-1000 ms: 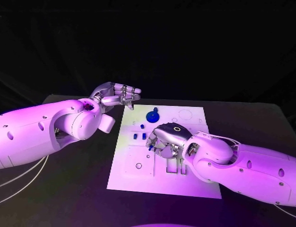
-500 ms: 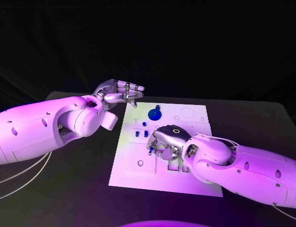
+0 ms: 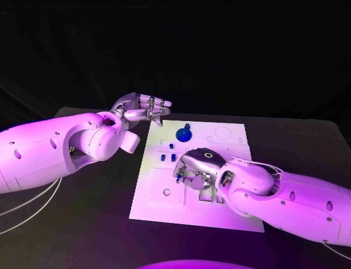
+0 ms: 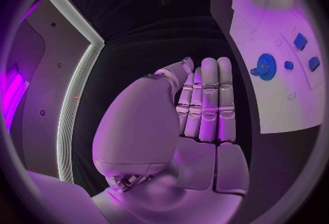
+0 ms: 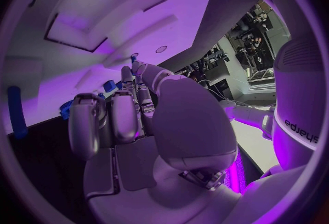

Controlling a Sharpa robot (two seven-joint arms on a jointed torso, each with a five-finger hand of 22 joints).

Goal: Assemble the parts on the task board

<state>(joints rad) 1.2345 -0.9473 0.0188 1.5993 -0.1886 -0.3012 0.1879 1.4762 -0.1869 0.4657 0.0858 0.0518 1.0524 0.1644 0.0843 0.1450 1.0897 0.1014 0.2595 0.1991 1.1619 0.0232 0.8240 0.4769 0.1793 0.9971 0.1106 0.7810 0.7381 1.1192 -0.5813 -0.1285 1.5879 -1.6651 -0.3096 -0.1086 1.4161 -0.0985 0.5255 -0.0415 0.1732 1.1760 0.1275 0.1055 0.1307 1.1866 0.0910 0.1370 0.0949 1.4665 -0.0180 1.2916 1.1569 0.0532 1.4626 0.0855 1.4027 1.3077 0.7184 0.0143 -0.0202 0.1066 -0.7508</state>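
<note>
White task board (image 3: 164,207) lying flat in the middle of the black worktop (image 3: 78,230), its surface marked with shallow rectangular cut-outs and small round holes. Blue gear (image 3: 182,134) with a knob at its centre sitting toward the far edge of the board, a ring outline just beside it. Two small blue blocks (image 3: 167,158) resting side by side nearer the board's middle, a tiny blue peg (image 3: 171,146) between them and the gear. Same gear (image 4: 265,65) and blocks (image 4: 300,41) seen from the left wrist. Left hand (image 3: 143,109) hovering off the board's far left corner, fingers straight and pressed together, nothing held. Right hand (image 3: 198,168) lowered over the board's centre, fingers curled down toward the surface beside a blue piece (image 3: 178,177); cannot tell whether anything is gripped. Long blue bar (image 5: 16,112) visible at the rim of the right wrist view, near the board's edge.
</note>
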